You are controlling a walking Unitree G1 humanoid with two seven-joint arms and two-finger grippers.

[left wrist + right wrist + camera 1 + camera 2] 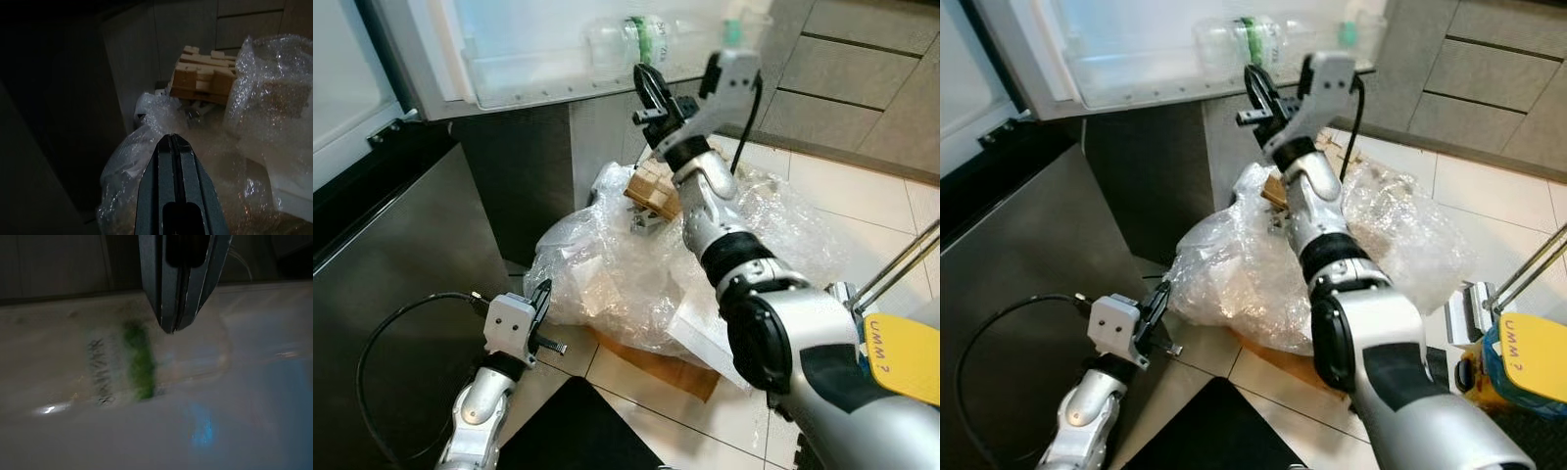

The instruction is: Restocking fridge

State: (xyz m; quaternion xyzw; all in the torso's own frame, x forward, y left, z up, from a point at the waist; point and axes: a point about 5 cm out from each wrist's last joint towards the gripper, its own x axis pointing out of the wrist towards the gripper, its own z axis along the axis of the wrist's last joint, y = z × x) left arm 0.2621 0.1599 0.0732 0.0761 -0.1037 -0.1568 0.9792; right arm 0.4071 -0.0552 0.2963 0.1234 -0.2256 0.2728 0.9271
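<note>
A clear plastic bottle [631,41] with a green label lies on its side in the shelf [538,86] of the open fridge door. My right gripper [644,83] is raised just in front of and below the bottle, shut with nothing held. In the right wrist view its closed fingertips [171,325] point at the bottle's green label [142,362] through the frosted shelf wall. My left gripper [541,294] hangs low beside the fridge body, shut and empty. Its fingers [174,147] point toward the bubble wrap.
A big heap of bubble wrap [626,264] lies on cardboard [656,364] on the tiled floor, with wooden blocks [651,186] on it. The dark steel fridge front [401,274] is at left. A yellow-topped container [901,357] stands at right, and a black mat [568,431] lies near my feet.
</note>
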